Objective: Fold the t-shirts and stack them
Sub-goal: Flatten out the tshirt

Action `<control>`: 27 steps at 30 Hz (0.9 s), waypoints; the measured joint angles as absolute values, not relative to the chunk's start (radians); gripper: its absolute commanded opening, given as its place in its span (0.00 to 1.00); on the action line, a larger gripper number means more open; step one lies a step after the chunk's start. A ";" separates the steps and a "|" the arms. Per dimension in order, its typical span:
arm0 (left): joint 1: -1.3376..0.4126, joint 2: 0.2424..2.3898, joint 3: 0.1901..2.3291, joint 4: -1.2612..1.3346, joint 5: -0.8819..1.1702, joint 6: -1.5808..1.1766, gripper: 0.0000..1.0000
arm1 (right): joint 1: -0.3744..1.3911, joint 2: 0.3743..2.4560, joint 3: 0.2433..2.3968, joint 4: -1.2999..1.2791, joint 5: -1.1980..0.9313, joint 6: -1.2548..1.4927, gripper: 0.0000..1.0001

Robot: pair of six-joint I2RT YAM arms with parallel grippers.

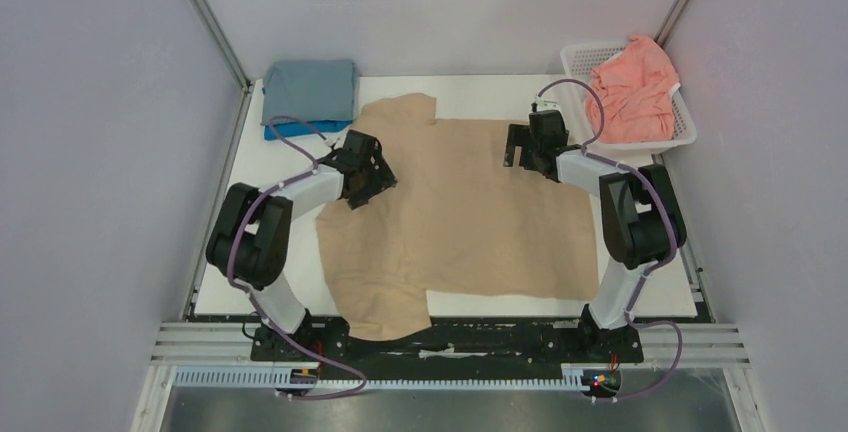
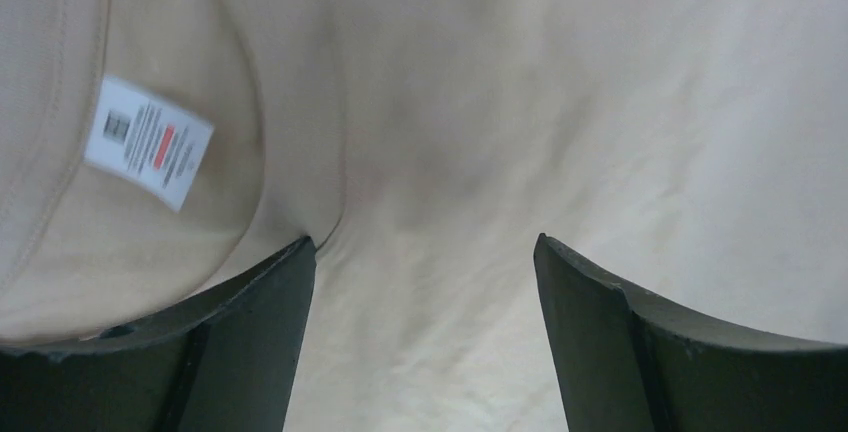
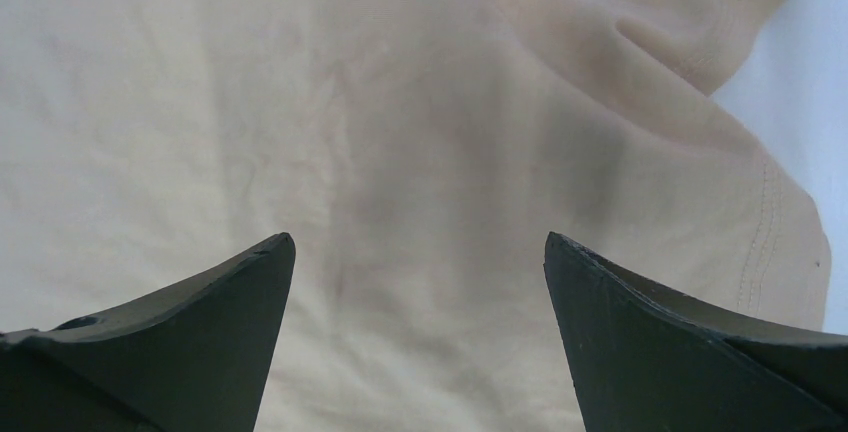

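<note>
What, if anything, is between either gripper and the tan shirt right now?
Nothing visible. The left gripper and right gripper both hang open directly over the spread tan t-shirt; each wrist view shows only tan cloth between the fingers. The grey-blue t-shirt and basket sit at the far corners.

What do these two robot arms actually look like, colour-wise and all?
Both the left arm and right arm have white tubular links joined by chunky black joints. Lilac cables loop along each. Each ends in two dark, tapered fingers.
</note>
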State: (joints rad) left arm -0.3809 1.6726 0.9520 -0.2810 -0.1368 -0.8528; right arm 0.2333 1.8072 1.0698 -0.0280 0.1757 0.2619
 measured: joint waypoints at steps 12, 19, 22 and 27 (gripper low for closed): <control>-0.306 1.910 1.235 -0.301 -0.048 -0.824 0.86 | 0.176 2.078 1.349 -0.024 0.182 0.304 0.98; -0.289 2.011 1.387 -0.344 -0.033 -0.796 0.86 | 0.153 2.179 1.502 -0.036 0.181 0.303 0.98; -0.288 2.022 1.408 -0.354 -0.007 -0.780 0.86 | 0.150 2.177 1.504 -0.049 0.173 0.294 0.98; -0.314 1.974 1.380 -0.376 -0.001 -0.759 0.86 | 0.162 2.072 1.431 -0.097 0.168 0.276 0.98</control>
